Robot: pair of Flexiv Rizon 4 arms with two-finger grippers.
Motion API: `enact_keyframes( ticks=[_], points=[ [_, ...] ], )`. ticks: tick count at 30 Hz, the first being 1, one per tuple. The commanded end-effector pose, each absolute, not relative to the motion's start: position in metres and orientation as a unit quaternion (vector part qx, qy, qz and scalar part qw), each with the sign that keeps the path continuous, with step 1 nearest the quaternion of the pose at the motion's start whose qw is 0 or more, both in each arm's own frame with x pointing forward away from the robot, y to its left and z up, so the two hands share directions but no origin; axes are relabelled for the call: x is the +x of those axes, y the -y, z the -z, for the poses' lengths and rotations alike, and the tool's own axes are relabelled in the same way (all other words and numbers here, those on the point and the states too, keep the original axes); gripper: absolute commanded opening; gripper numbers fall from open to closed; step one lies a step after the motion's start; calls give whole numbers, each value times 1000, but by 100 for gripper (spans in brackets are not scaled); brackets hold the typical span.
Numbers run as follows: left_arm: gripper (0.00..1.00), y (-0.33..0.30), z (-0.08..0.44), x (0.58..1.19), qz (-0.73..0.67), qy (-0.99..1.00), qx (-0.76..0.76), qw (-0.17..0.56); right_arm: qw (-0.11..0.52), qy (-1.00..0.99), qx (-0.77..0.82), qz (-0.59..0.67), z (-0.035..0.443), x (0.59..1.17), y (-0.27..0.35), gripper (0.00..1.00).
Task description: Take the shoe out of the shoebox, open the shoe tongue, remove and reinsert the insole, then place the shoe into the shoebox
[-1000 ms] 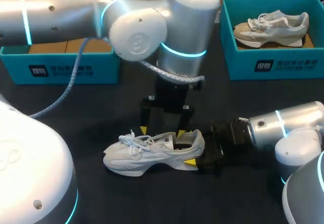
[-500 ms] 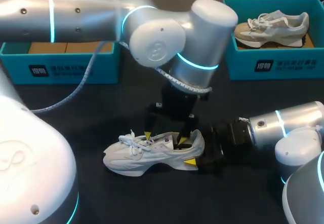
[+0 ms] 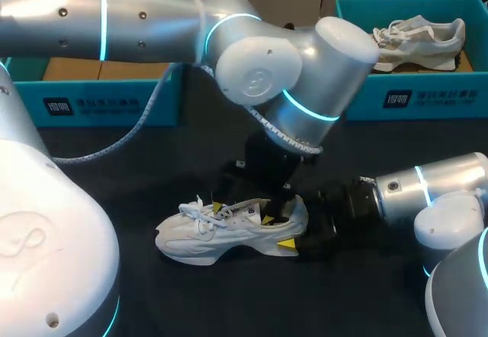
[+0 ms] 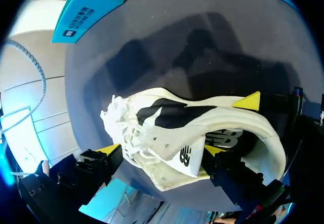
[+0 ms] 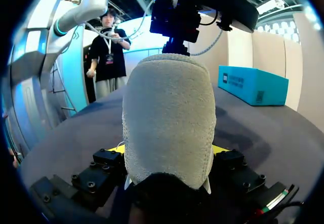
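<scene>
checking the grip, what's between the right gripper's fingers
The heel of the white shoe sits in the right gripper, a finger on each side; the right wrist view shows it.

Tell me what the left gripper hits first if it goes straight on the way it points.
The shoe: its laced upper lies right ahead of the left gripper, within its open span. They may already touch; depth is unclear.

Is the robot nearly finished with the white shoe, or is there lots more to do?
Not nearly. Done: the white shoe is out of its box, lying on the table. In hand: the right gripper clamps its heel, while the left gripper hangs open over the tongue. I can't tell whether the insole has been out. Left: putting the shoe into a shoebox.
</scene>
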State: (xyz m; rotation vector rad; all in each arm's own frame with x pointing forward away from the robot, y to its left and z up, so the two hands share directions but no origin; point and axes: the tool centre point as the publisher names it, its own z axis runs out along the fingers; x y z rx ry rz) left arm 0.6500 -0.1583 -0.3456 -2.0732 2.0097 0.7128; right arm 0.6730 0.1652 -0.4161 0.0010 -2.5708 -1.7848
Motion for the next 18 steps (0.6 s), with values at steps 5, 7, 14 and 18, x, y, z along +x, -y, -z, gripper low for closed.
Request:
enact_keyframes(
  ticks=[5, 7, 14, 18],
  points=[
    [92, 155, 339, 654, -253, -673, -691, 72, 6, 823, 0, 569, 418, 673, -165, 0],
    [82, 153, 338, 654, -253, -673, -691, 73, 6, 823, 0, 569, 418, 673, -165, 0],
    [43, 148, 331, 652, -245, -678, -690, 67, 6, 823, 0, 569, 418, 673, -165, 0],
    [42, 147, 328, 649, -240, -684, -685, 64, 6, 823, 0, 569, 418, 673, -165, 0]
  ],
)
